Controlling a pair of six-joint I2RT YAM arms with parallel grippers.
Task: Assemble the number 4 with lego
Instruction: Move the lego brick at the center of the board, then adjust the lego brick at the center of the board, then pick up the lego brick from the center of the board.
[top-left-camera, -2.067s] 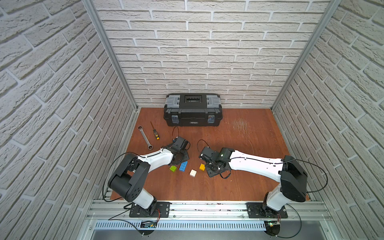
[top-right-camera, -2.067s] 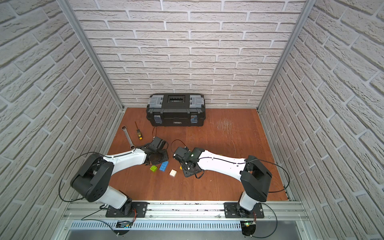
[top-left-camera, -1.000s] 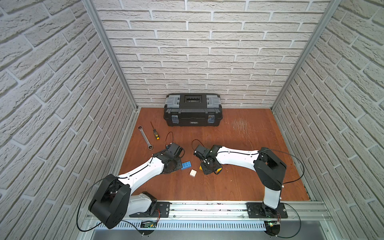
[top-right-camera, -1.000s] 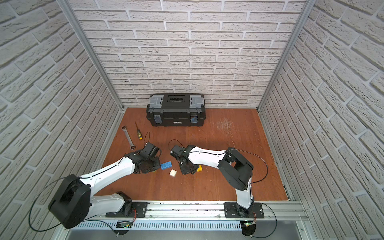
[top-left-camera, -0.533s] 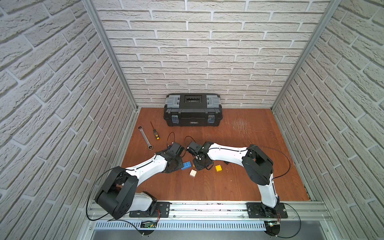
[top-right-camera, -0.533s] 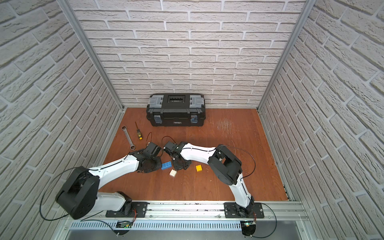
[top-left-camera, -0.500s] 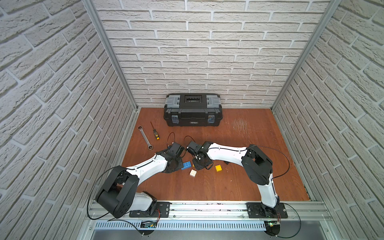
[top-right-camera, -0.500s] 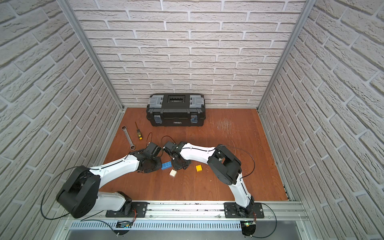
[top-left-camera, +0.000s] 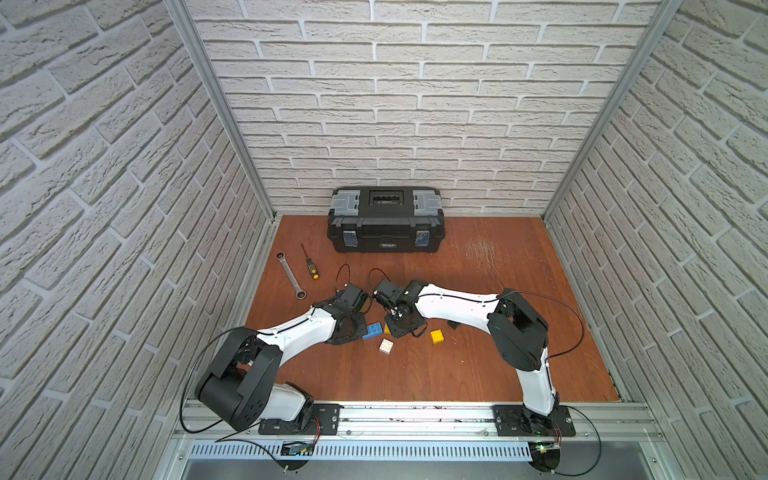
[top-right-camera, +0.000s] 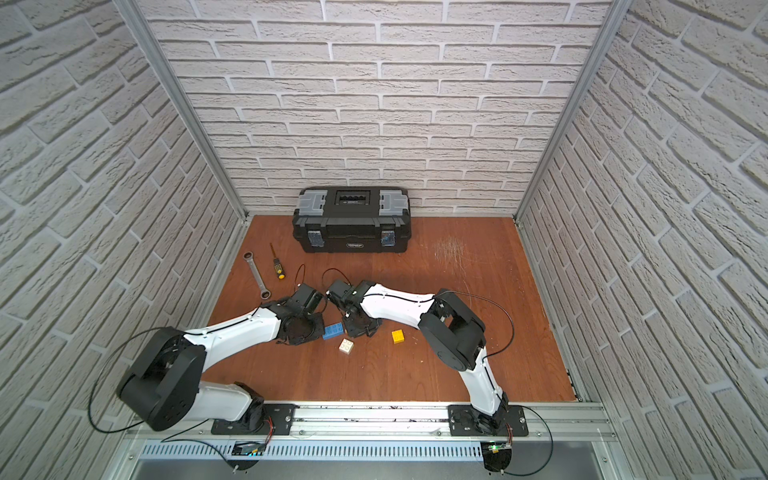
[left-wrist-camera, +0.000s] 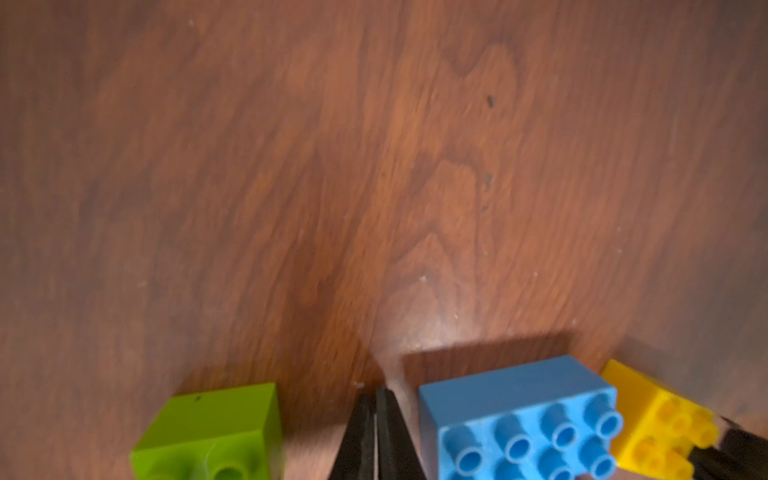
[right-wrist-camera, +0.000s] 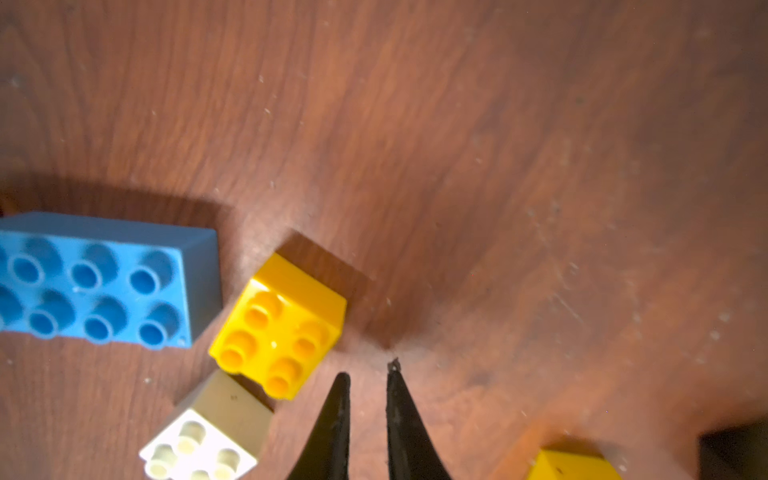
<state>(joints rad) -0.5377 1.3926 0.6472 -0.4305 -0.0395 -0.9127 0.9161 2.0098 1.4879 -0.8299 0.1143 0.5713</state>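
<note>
The lego bricks lie loose on the wooden floor; the number 4 is out of view. The long blue brick (top-left-camera: 372, 331) sits between my two wrists. In the left wrist view my left gripper (left-wrist-camera: 376, 392) is shut and empty, between a lime green brick (left-wrist-camera: 208, 432) and the blue brick (left-wrist-camera: 519, 415). My right gripper (right-wrist-camera: 368, 370) is shut with a sliver of gap, holding nothing, just beside a yellow brick (right-wrist-camera: 282, 324) that touches the blue brick's end. A white brick (top-left-camera: 386, 345) lies in front of them. A second yellow brick (top-left-camera: 436, 335) and a black brick (top-left-camera: 453, 325) lie to the right.
A black-and-grey toolbox (top-left-camera: 386, 226) stands against the back wall. A wrench (top-left-camera: 289, 274) and a yellow-tipped screwdriver (top-left-camera: 309, 266) lie at the back left. Brick-patterned walls close three sides, and a metal rail (top-left-camera: 415, 415) runs along the front.
My right wrist has swung left to the blue brick's end, uncovering a yellow and a black brick. My left wrist has slid over the green brick. Little moved in the last half second.
</note>
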